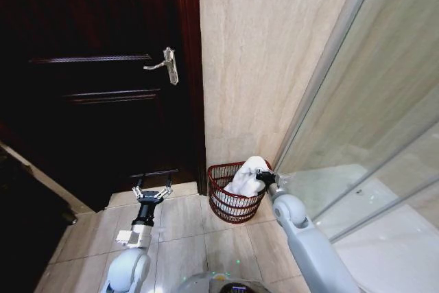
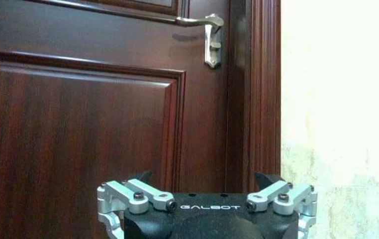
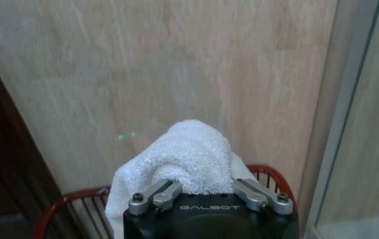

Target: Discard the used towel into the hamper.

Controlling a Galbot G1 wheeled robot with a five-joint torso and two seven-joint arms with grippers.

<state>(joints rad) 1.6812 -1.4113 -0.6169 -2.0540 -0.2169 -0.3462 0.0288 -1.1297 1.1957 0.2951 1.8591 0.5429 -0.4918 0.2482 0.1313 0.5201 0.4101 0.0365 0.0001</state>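
Fingers of our right gripper (image 3: 209, 191) are pinched on the white towel (image 3: 188, 159), which bulges up between them and drapes down over the rim of the hamper (image 1: 221, 200). We judge the hold is kept high on the cloth so that the loose end hangs into the basket first; most of the towel already lies inside or across the rim nearest the glass shower panel (image 1: 357, 135), and letting go looks like the step left.

The hamper stands on the tiled floor (image 1: 185, 224) in the corner where the beige wall (image 1: 260, 60) meets the shower panel, just beside the frame of the dark wooden door (image 1: 89, 87). That snug corner leaves only the front side free, which is probably why our right arm reaches in from there.

Our left gripper (image 1: 152, 193) hangs idle, well apart from the hamper, fingers spread and holding nothing, facing the door below its handle (image 1: 167, 65).
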